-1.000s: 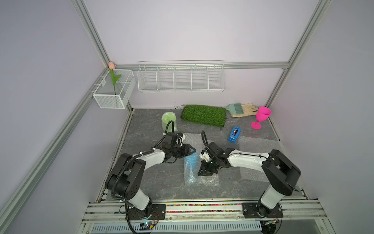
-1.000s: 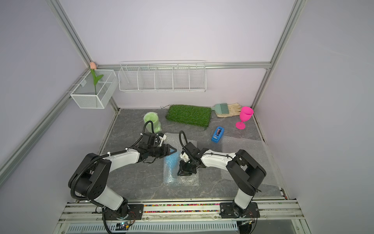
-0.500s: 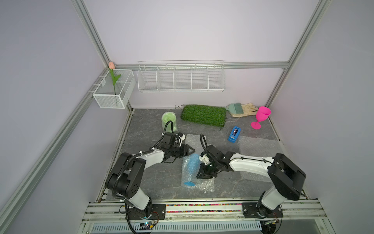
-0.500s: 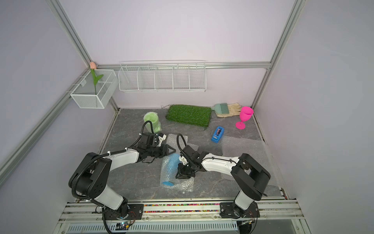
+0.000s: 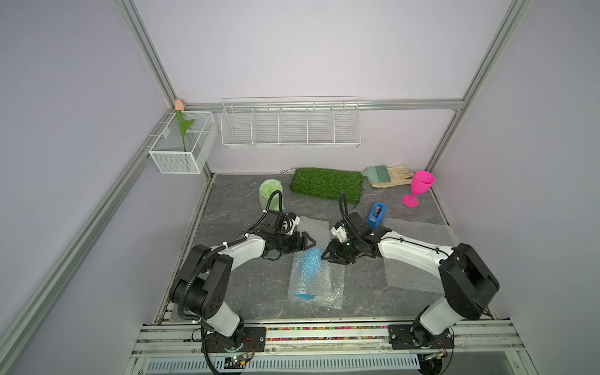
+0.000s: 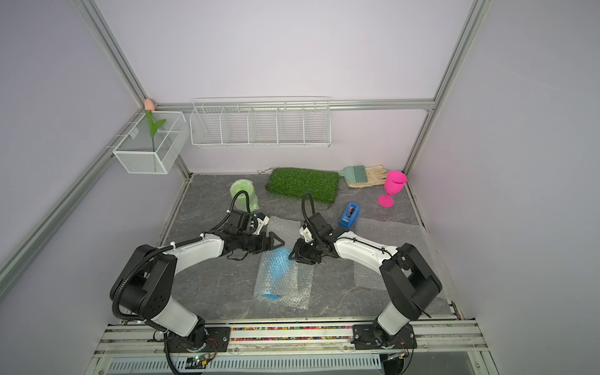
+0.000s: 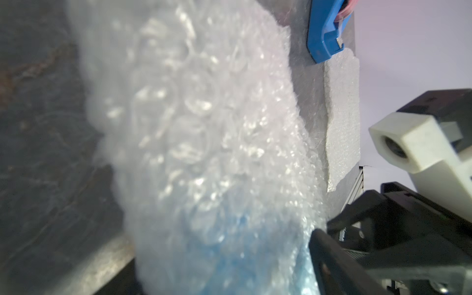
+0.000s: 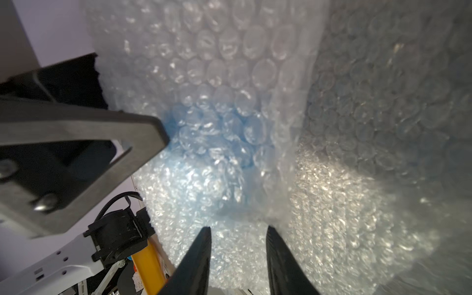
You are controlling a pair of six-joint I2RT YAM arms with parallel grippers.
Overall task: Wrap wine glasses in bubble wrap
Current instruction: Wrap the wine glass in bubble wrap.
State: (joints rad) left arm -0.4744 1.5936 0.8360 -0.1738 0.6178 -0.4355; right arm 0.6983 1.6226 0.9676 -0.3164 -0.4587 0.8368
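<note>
A sky-blue wine glass (image 5: 307,268) lies on its side in a loose roll of bubble wrap (image 5: 328,285), its foot (image 5: 303,296) towards the front; both top views show it (image 6: 278,266). My left gripper (image 5: 308,243) is at the bowl end, jaws wide, with the wrapped bowl (image 7: 217,255) between them. My right gripper (image 5: 328,256) hovers beside the same end, fingers apart and empty over the wrap (image 8: 238,228). A pink wine glass (image 5: 419,185) stands bare at the back right. A green one (image 5: 270,193) stands wrapped at the back left.
A second bubble wrap sheet (image 5: 414,256) lies flat under the right arm. A blue tape dispenser (image 5: 376,215) sits just behind the right wrist. A grass mat (image 5: 326,184) and a brush on a glove (image 5: 388,175) lie along the back wall.
The wrap has been rolled over the blue glass. Both grippers' jaws have widened, and the right gripper has drawn back from the roll.
</note>
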